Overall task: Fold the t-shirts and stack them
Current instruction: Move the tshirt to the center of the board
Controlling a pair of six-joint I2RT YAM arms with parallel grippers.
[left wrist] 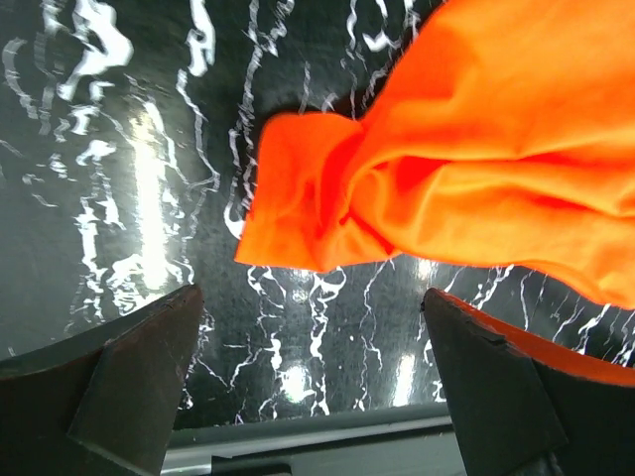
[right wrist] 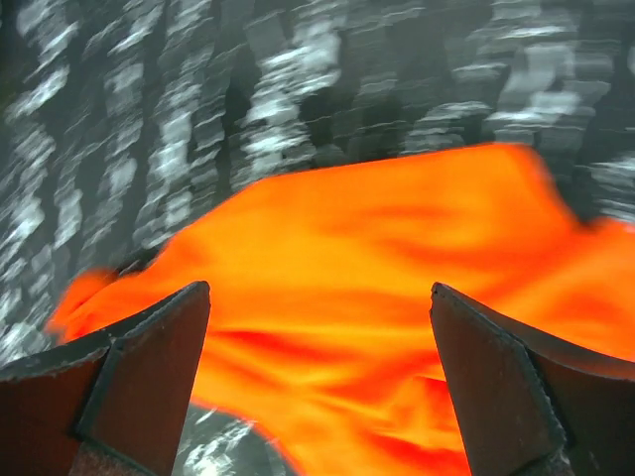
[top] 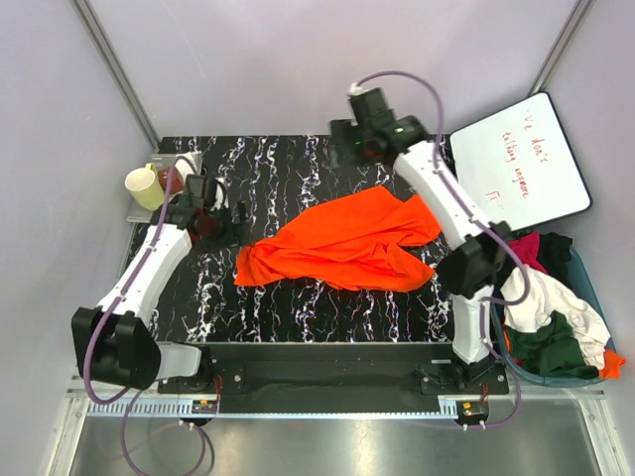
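Observation:
A bright orange t-shirt [top: 347, 243] lies crumpled in the middle of the black marbled table [top: 298, 307]. It also shows in the left wrist view [left wrist: 466, 149] and the right wrist view [right wrist: 367, 297]. My left gripper [top: 230, 220] is open and empty, just left of the shirt's left edge. My right gripper [top: 359, 149] is open and empty, raised over the table's far side above the shirt. Its view is blurred. More t-shirts, white [top: 556, 302], dark green [top: 546, 347], magenta-red [top: 526, 248] and black [top: 556, 248], are heaped in a bin at the right.
A blue bin [top: 598, 297] stands off the table's right edge. A white board with red handwriting [top: 518, 164] lies at the back right. A yellow cup [top: 145, 186] and a dark red cup [top: 169, 178] sit on a tray at the back left.

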